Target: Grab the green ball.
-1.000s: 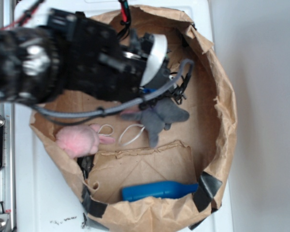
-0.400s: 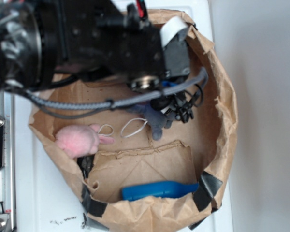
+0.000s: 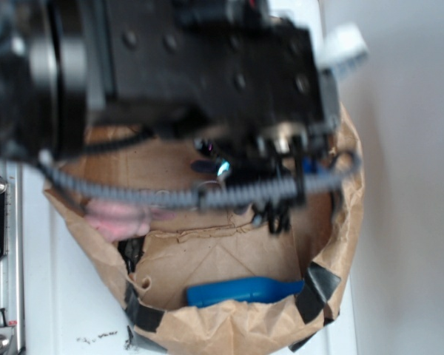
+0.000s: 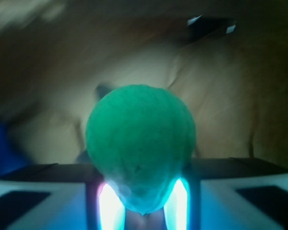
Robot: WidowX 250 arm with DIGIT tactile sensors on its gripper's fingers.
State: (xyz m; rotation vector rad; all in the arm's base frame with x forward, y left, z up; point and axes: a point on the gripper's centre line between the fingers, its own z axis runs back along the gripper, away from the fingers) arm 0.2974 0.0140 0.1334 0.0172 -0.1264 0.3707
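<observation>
The arm (image 3: 170,66) fills most of what I can see from the side, a big black blur leaning over the brown paper bag (image 3: 340,244) that sits open on the white desk (image 3: 59,310). A grey ribbed cable (image 3: 207,196) loops under the arm across the bag's mouth. Down in the bag, near its lower edge, lies a blue object (image 3: 240,291), and at the left a sliver of the pink plush (image 3: 115,218) shows beneath the cable. From here the ball is out of sight behind the arm.

The wrist view settles the matter. The green ball (image 4: 140,143) sits dead centre between the two fingers (image 4: 108,203), whose lit inner faces glow on either side of its lower half. They look drawn in against it, so I judge the gripper (image 4: 143,206) to be holding the ball, the fingers narrowed on it, not spread wide. The ball stands out from the fingertips toward the bag's floor, with brown paper blurred behind it and no surface touching it that I can make out.

Being round, it has no long axis to mind; what counts is that it stays centred between the fingers. The grasp appears made, and a straight lift clear of the bag walls looks like the remaining move.
</observation>
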